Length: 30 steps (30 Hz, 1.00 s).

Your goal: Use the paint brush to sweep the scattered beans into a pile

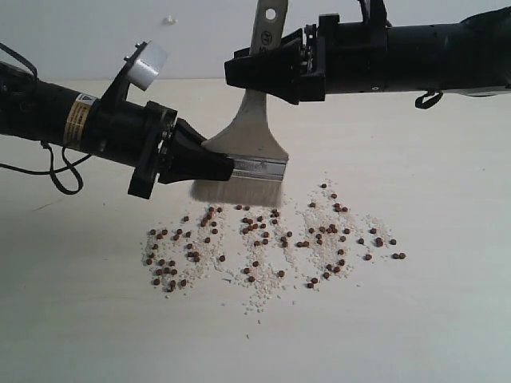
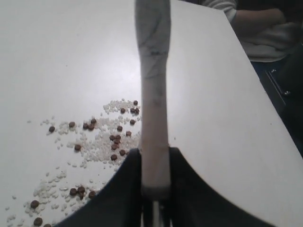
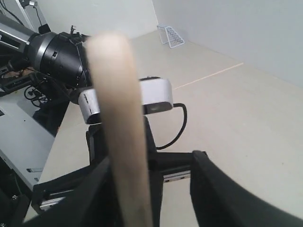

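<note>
Left claw (image 1: pixel 226 169) is clamped on the paint brush (image 1: pixel 251 132) at the ferrule (image 1: pixel 259 167). In the left wrist view its jaws sit tight against both flat faces.

Right claw (image 1: pixel 239 72) straddles the handle higher up, below the hang hole (image 1: pixel 270 13). The right wrist view shows a gap between handle and one jaw, so I read it as parted, not gripping.

The brush stands nearly upright, long axis vertical with the handle leaning slightly away from the left arm. Its broad face is toward the exterior camera. The bristles (image 1: pixel 238 192) point down at the desk (image 1: pixel 435 323). I cannot tell whether they touch it.

The beans (image 1: pixel 257 227) lie scattered with whitish crumbs in a band across the desk, just camera-side of the bristle tips. The band is much wider than the brush head and reaches furthest on the right arm's side. No pile yet.

My judgement: the left arm is handing over the brush, so the sweep is the right arm's job. The strokes should pull the band's two ends in toward its middle.

Writing: a yellow label (image 1: pixel 77 120) on the left arm, and a dark mark on the handle below the hole. Both are too small to read.
</note>
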### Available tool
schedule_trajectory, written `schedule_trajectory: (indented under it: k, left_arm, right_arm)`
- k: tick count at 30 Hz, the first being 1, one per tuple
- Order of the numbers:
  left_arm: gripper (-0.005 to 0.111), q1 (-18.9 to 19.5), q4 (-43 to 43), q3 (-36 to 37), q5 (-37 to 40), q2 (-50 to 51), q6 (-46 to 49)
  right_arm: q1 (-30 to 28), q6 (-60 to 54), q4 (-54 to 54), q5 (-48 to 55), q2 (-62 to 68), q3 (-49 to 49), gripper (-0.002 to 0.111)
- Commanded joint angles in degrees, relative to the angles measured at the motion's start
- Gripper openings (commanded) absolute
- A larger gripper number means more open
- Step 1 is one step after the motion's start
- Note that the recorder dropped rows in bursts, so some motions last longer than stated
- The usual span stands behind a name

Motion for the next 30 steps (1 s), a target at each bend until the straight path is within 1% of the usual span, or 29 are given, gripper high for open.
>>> schedule_trajectory:
  k: [1,10,13,16,30]
  left_arm:
    - [0.000,-0.1,-5.3,0.0,-0.8,0.3,2.1]
    - [0.000,-0.1,-8.5,0.1,-0.8,0.9,3.2]
    - [0.000,-0.1,-9.5,0.4,-0.8,0.9,4.7]
    - [0.000,-0.1,-12.7,1.4,-0.8,0.9,7.6]
    - [0.000,-0.1,-12.7,1.8,-0.8,0.9,9.6]
  right_arm:
    - [0.1,0.5,0.3,0.5,-0.1,-2.0,0.043]
    - [0.1,2.9,0.3,0.5,-0.1,-5.9,0.043]
    - [0.1,4.3,0.3,0.5,-0.1,-7.5,0.043]
    - [0.1,4.3,0.3,0.5,-0.1,-8.1,0.043]
    - [0.1,4.6,0.3,0.5,-0.1,-8.2,0.043]
